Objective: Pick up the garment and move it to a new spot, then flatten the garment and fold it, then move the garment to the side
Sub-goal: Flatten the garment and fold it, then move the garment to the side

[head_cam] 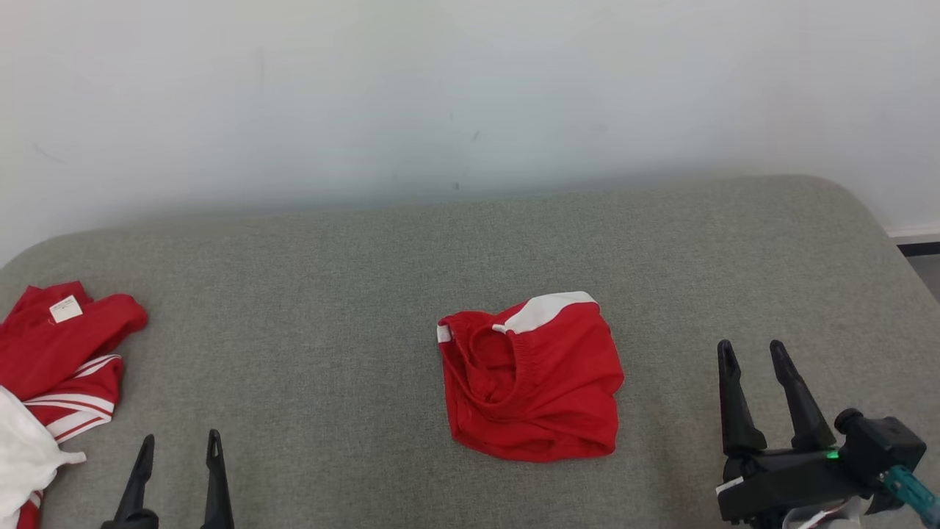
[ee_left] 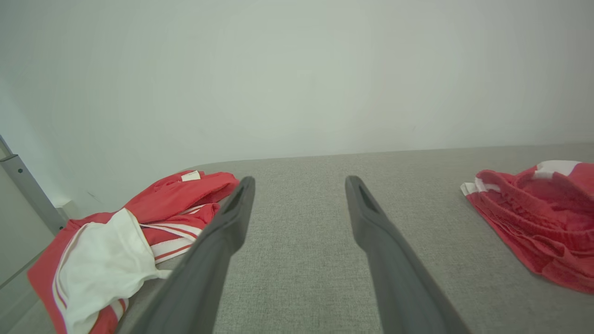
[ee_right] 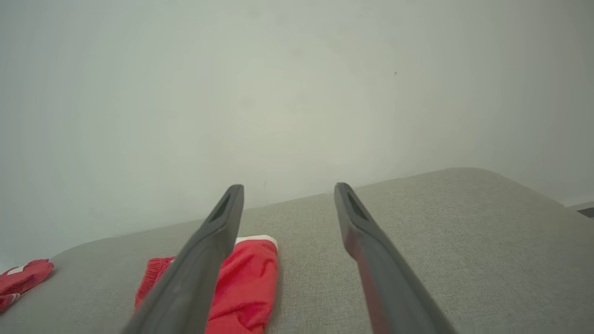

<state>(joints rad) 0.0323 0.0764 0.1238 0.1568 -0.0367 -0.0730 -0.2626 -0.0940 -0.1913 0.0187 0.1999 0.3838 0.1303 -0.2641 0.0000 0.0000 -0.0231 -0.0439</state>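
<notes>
My left fingers (head_cam: 139, 477) spread wide and empty at lower left, my right fingers (head_cam: 734, 404) equally wide and empty at lower right, red garment (head_cam: 536, 382) crumpled mid-frame on the grey surface (head_cam: 330, 294) between them, touching neither, red-and-white clothes (head_cam: 66, 353) at left edge.

A grey fabric-covered surface (head_cam: 308, 294) against a pale wall; red shorts (head_cam: 532, 378) lie mid-surface; a red-and-white clothing heap (head_cam: 55, 367) at its left edge.

No text can be read. A small white sewn-in label (head_cam: 65, 309) on the crumpled red garment with white stripes (head_cam: 70, 353), at the left of the grey fabric bench (head_cam: 308, 294), bears faint print too small to make out. The white tab (head_cam: 443, 333) on the waistband of the red shorts with a white panel (head_cam: 543, 389) is just as illegible.
</notes>
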